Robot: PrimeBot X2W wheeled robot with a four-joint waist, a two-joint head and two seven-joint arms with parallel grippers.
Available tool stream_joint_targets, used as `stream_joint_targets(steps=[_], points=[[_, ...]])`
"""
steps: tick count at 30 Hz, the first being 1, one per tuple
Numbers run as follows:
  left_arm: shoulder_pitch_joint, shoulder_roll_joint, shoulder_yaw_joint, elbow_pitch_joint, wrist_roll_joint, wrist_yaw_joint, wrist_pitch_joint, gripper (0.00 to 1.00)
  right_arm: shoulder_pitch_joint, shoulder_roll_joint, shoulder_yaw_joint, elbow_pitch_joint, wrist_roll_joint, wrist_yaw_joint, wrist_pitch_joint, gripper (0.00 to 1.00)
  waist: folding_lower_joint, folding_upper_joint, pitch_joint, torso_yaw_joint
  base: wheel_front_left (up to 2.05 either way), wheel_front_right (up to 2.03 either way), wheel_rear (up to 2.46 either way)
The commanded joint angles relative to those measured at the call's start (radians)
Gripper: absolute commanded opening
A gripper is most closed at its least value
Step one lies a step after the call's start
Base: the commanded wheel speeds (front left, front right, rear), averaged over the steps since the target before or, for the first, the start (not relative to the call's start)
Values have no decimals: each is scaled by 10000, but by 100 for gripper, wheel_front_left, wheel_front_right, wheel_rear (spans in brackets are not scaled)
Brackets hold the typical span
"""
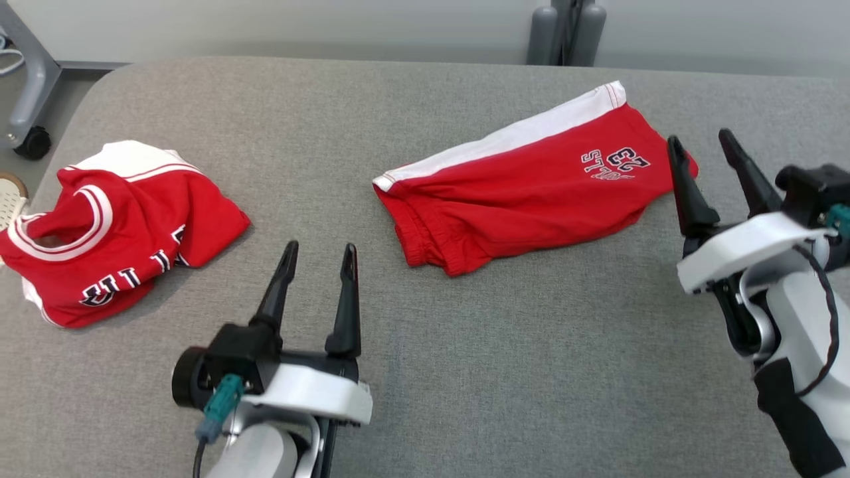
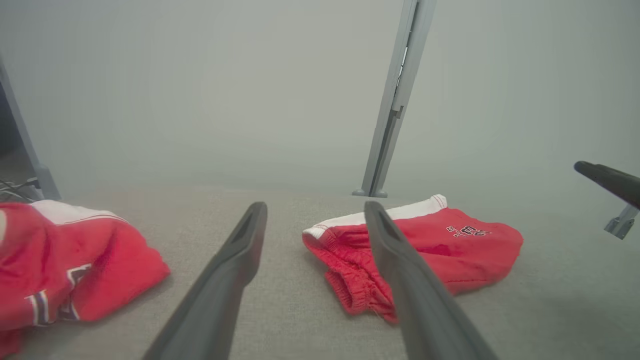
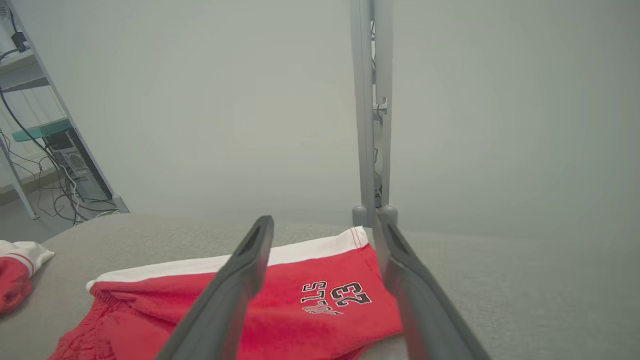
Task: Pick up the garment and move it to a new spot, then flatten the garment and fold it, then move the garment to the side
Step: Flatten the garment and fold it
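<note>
Just beside spread right gripper (image 1: 699, 137), folded red shorts (image 1: 524, 192), on grey table (image 1: 465, 372)

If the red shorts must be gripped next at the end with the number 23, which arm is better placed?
Probably the right. The right gripper is open and its fingers stand just at that end of the shorts. The left gripper, also open, is nearer the waistband end.

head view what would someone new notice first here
Two red garments on the grey table: shorts with a white band at centre right, a crumpled jersey at far left. The left claw, low between them, and the right claw, beside the shorts' right end, are open and empty.
</note>
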Motion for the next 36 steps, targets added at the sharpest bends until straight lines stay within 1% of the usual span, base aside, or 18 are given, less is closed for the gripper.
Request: stream_joint_targets(steps=[1, 4, 6, 10, 13, 15, 16, 18, 19, 22, 27, 31, 35, 36], points=[[565, -174, 245, -212, 368, 52, -28, 100, 499, -41, -91, 26, 233, 3, -19, 100, 0, 0, -207, 155, 0, 0, 0], [985, -353, 342, -311, 720, -68, -28, 100, 818, -55, -293, 203, 667, 3, -19, 100, 0, 0, -254, 305, 0, 0, 0], [1185, -486, 332, -328, 922, -185, -28, 100, 926, -65, -469, 527, 1074, 3, -19, 100, 0, 0, -243, 426, 0, 0, 0], [1367, -734, 267, -324, 1197, -410, -28, 100, 594, -245, -731, 1597, 1790, 3, -19, 100, 0, 0, -102, 771, 0, 0, 0], [1304, -957, 292, -244, 1428, -614, -29, 100, -248, -749, -793, 3101, 2115, 3, 82, 100, 0, 0, 243, 1310, 0, 0, 0], [1237, -1023, 290, -231, 1491, -705, -29, 100, -637, -948, -819, 3671, 2139, 3, 163, 100, 0, 0, 390, 1517, 0, 0, 0], [1199, -1070, 262, -199, 1556, -787, -29, 100, -1048, -1128, -800, 4197, 2021, 3, 151, 100, 0, 0, 531, 1692, 0, 0, 0], [1152, -1096, 255, -159, 1618, -871, -29, 100, -1422, -1304, -700, 4756, 1761, 3, 120, 100, 0, 0, 667, 1843, 0, 0, 0], [1075, -1126, 254, -146, 1663, -933, -29, 100, -1780, -1355, -597, 5235, 1534, 3, 115, 100, 0, 0, 844, 1980, 0, 0, 0], [981, -1164, 228, -128, 1711, -1023, -29, 100, -2261, -1424, -447, 5892, 1258, 3, 252, 100, 0, 0, 1102, 2151, 0, 0, 0], [794, -1203, 163, -40, 1816, -1101, -29, 100, -2720, -1356, -298, 6456, 1084, 3, 352, 100, 0, 0, 1438, 2303, 0, 0, 0], [660, -1219, 57, 71, 1985, -1061, -29, 100, -2757, -1290, -299, 6689, 1054, 3, 453, 100, 0, 0, 1502, 2395, 0, 0, 0], [548, -1225, -9, 103, 2013, -1056, -29, 100, -2643, -1067, -252, 6831, 1044, 5, 612, 100, 0, 0, 1516, 2445, 0, 0, 0], [508, -1225, -10, 111, 2010, -1052, -29, 100, -2610, -1007, -223, 6850, 1052, 5, 644, 98, 0, 0, 1516, 2446, 0, 0, 0]])
